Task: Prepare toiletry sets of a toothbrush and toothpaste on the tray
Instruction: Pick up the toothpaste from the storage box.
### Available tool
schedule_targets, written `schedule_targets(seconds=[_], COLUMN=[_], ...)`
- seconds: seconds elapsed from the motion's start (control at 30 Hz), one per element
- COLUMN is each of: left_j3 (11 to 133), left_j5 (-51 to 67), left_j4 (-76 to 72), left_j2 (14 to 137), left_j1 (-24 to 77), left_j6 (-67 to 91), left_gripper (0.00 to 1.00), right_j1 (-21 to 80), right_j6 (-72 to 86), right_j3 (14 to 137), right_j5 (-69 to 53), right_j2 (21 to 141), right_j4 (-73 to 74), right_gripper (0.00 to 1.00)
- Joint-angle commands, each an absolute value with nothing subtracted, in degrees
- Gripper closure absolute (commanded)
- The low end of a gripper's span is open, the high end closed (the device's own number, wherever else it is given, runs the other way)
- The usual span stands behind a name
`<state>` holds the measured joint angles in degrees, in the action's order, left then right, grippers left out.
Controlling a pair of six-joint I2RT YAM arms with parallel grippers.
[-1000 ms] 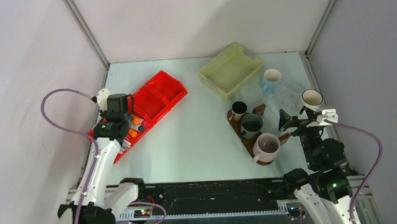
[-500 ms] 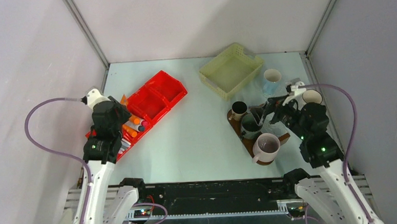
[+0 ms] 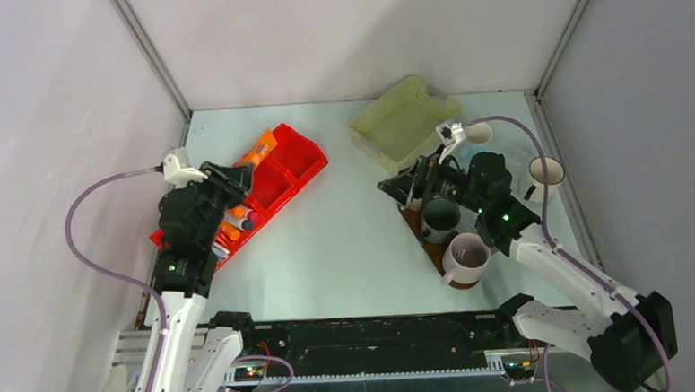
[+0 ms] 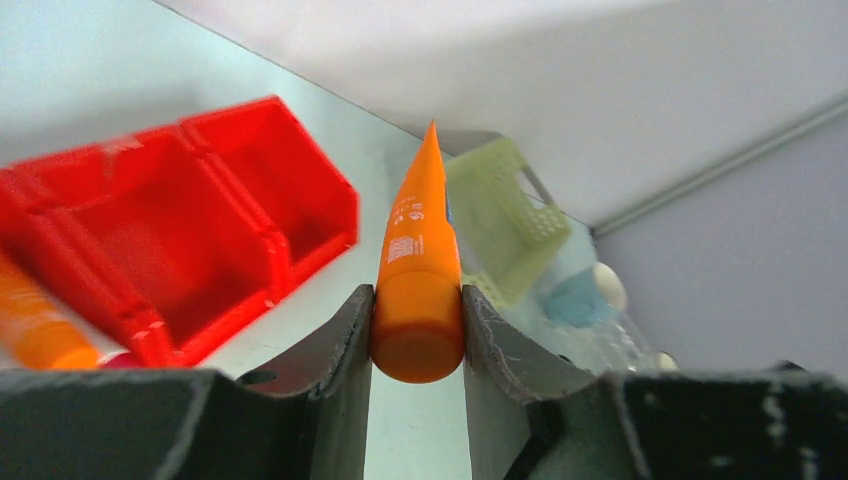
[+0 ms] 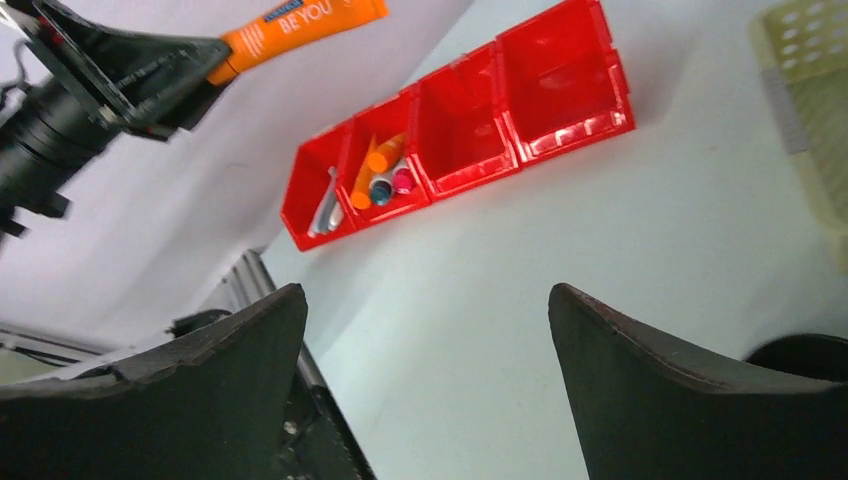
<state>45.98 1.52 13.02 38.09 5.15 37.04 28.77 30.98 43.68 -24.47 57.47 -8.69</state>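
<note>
Now mid-carry: we hold orange toothpaste tube (image 4: pixel 418 250) in left jaws, clamped at its cap end, raised above red bin (image 3: pixel 288 163), well apart from tray (image 3: pixel 430 244). Right jaws spread wide, empty, hovering above tray's far end near dark green mug (image 3: pixel 441 216). Next, we judge: pass tube to right jaws. Plain pale walls (image 3: pixel 335 35) enclose cell.

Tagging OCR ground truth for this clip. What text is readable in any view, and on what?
"BE YOU": on the orange wedge-shaped plastic toothpaste tube, right wrist view.
Smaller line above it: too blurred to read.
Fine print on the same tube, left wrist view: too blurred to read.
No other text visible.
</note>
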Motion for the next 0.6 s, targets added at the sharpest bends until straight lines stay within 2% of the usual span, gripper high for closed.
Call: schedule_targets(seconds=[0.0, 0.33, 0.57], left_j3=[43.6, 40.6, 38.9], left_j5=[10.8, 13.6, 15.6], left_j4=[-3.0, -16.3, -26.1], left_j2=[38.7, 43.5, 46.9], left_j1=[6.8, 17.4, 22.3], left_j6=[44.4, 52.2, 58.2], left_gripper=[1.00, 1.00, 1.00], right_j1=[29.6, 30.2, 29.7], right_j6=[40.2, 53.9, 59.9], right_j3=[45.9, 45.9, 45.9], right_j5=[-25.6, -26.9, -26.0], right_j2=[62.6, 72.1, 75.7], right_j4=[-24.1, -45.4, -52.6], right_gripper=[0.07, 0.13, 0.15])
